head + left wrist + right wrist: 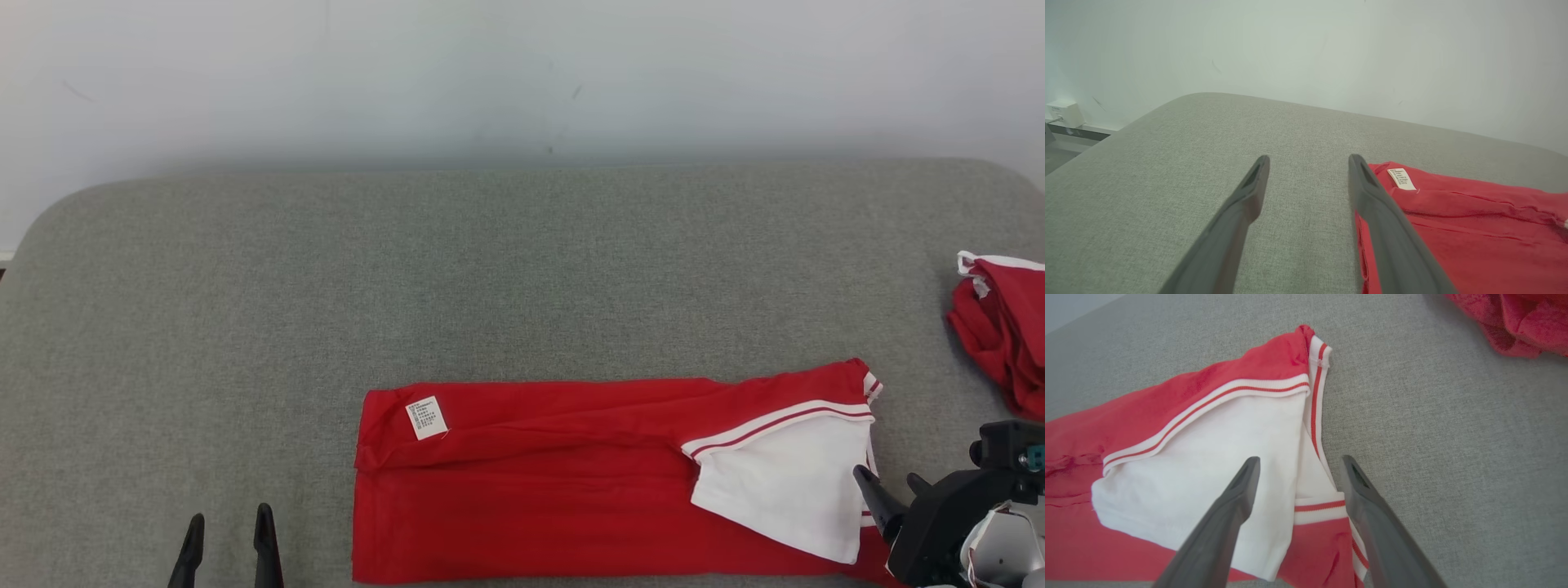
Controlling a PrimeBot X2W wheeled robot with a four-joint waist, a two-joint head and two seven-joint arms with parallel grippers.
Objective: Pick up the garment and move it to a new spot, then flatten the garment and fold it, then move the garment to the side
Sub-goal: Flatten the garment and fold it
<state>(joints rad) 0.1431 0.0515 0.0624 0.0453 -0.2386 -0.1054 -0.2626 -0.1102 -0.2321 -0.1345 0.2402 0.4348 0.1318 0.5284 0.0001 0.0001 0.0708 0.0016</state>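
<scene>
The garment (pixel 531 490) is a red shirt with a white sleeve, folded into a long band near the front edge of the grey padded surface (pixel 490 269). A white label (pixel 426 417) shows at its left end. My left gripper (pixel 229 514) stands open just left of the garment, fingers apart over bare grey cloth. In the left wrist view the left gripper (pixel 1308 157) has the garment (pixel 1474 228) beside its right finger. My right gripper (pixel 886 475) is open at the garment's right end. In the right wrist view the right gripper (pixel 1300 458) hovers over the white sleeve (pixel 1188 457) and its striped trim.
Another crumpled red garment (pixel 1004 327) lies at the surface's right edge, also seen in the right wrist view as a red heap (pixel 1515 322). A pale wall rises behind the surface. A white box (pixel 1065 113) sits low on the wall at the left.
</scene>
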